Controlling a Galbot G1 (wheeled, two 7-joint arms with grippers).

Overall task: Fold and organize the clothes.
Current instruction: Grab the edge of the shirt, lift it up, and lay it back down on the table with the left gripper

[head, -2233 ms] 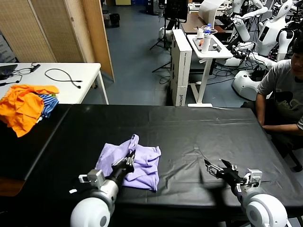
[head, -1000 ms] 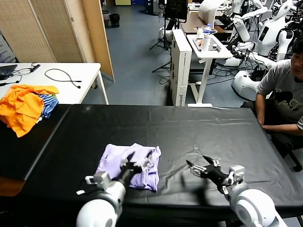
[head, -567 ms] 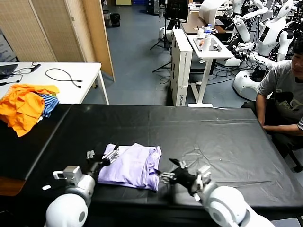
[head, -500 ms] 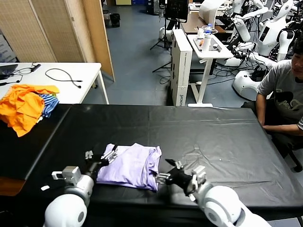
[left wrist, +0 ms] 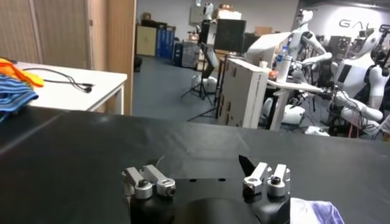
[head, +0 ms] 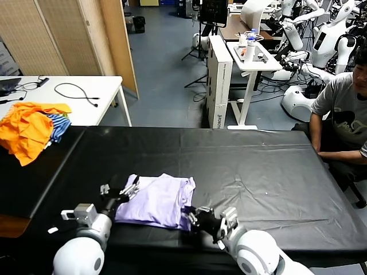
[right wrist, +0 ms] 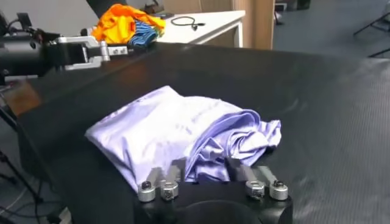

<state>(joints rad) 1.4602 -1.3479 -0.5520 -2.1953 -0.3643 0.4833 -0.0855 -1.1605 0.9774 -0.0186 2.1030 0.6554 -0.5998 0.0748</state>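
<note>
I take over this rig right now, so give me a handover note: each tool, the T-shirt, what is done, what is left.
Left tool: open, empty, at the left edge of the lavender T-shirt.
Right tool: closing, at the shirt's near right corner.
T-shirt: a folded bundle near the front of the black table; its right side is bunched and wrinkled.
Done: rough folds.
Left: probably smooth the bunched side and finish the fold.
</note>
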